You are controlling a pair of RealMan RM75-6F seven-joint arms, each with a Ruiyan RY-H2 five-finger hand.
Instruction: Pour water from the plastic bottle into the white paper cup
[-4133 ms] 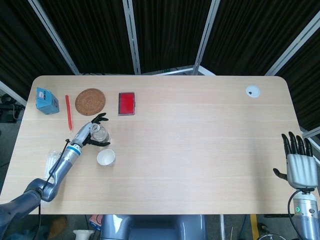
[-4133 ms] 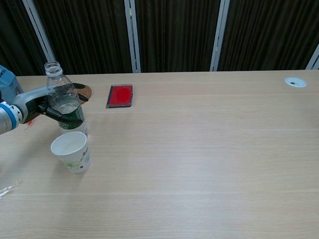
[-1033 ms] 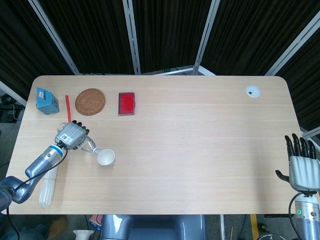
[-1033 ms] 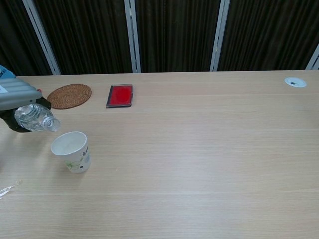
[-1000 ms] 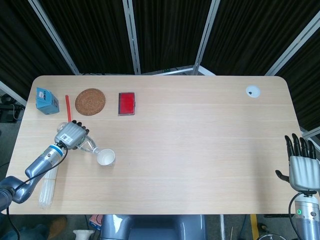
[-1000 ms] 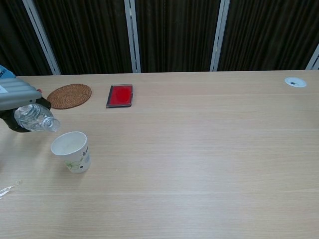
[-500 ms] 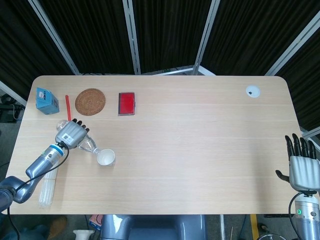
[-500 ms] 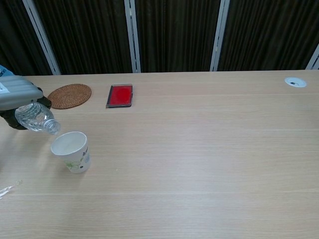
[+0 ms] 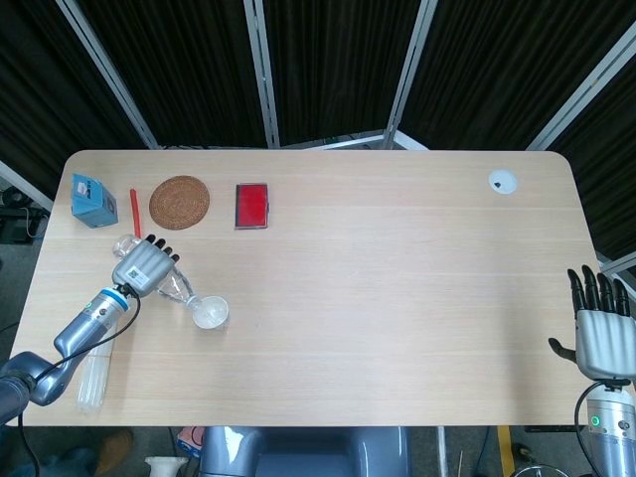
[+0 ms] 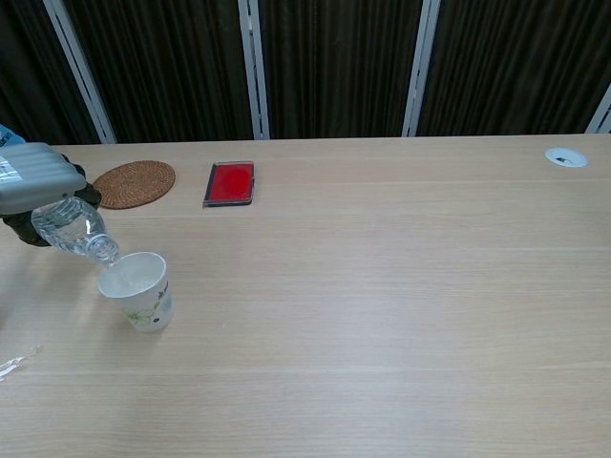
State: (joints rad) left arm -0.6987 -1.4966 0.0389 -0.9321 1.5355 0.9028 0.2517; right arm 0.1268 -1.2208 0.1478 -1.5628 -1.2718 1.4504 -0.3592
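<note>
My left hand [image 9: 138,266] [image 10: 36,181] grips a clear plastic bottle [image 10: 72,229] [image 9: 177,288], tilted with its open mouth down over the rim of the white paper cup [image 10: 136,291] [image 9: 210,312]. Water shows inside the cup in the head view. The cup stands upright on the table at the left front. My right hand [image 9: 600,330] hangs open, fingers straight, off the table's right front edge, far from both objects; the chest view does not show it.
At the back left lie a round woven coaster [image 9: 180,202] [image 10: 133,183], a red card case [image 9: 251,206] [image 10: 230,183], a red pen [image 9: 134,211] and a blue box [image 9: 93,200]. Crumpled clear plastic [image 9: 94,360] lies by the left front edge. A white grommet [image 9: 502,181] sits at the back right.
My left hand has tipped the bottle further, its mouth dropping to the cup's rim, and water now shows in the cup. My right hand has not moved.
</note>
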